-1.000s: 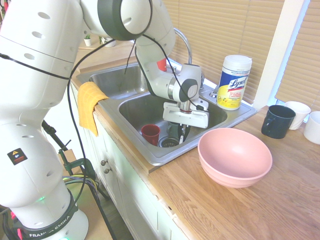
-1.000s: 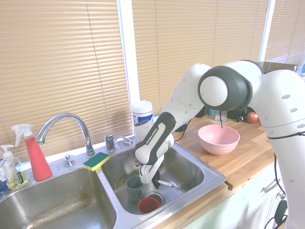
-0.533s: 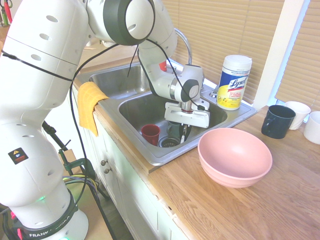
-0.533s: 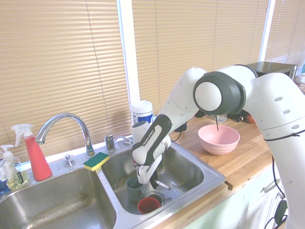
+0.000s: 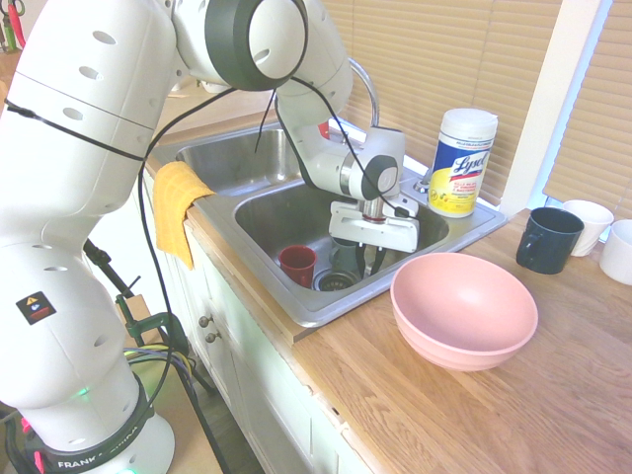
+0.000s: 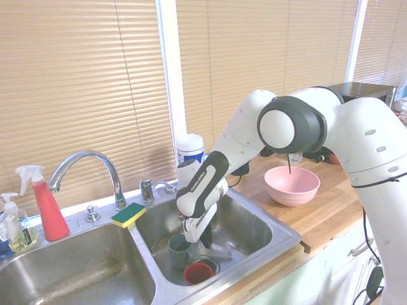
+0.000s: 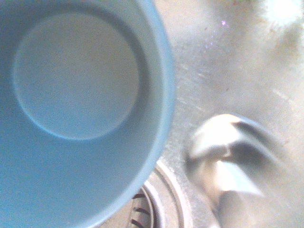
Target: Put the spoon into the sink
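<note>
Kitchen worktop (image 5: 513, 415) of pale wood frames the steel sink (image 5: 296, 212). Blurred in the wrist view, the spoon (image 7: 228, 166) shows beside a blue-grey cup (image 6: 179, 250) near the drain strainer (image 5: 337, 280). Whether the claw (image 5: 370, 259), lowered into the basin, grips it cannot be told. A red cup (image 5: 297, 265) stands nearby; a pink bowl (image 5: 463, 309) sits on the worktop.

The sink (image 5: 286, 212) is brushed steel, dull grey. The counter (image 5: 553, 395) is oiled wood. The bowl (image 5: 464, 308) looks like smooth matt plastic; the spoon (image 7: 228, 152) gleams metallic.
</note>
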